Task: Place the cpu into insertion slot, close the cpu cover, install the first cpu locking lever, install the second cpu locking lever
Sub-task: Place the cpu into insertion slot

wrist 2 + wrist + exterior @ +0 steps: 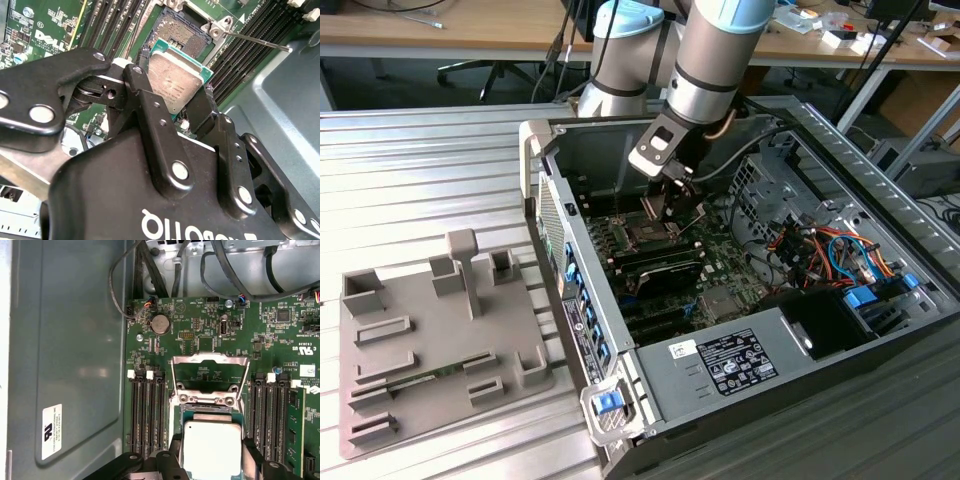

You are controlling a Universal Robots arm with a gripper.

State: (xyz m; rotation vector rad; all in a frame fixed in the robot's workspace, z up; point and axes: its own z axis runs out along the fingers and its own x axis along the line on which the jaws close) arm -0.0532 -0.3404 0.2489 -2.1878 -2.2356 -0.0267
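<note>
Gripping cpu edges above insertion slot

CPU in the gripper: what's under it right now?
The open insertion slot, part of it showing past the cpu in the second wrist view. The part directly beneath is covered by the chip.

Print on gripper, case sticker, mobo

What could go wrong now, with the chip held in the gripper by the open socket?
The gripper holds the cpu by just two edges, not yet seated in the insertion slot; lowered off-square, it might damage the bare contacts. The open cpu cover stands close beside the chip, so a drift that way could knock it.
</note>
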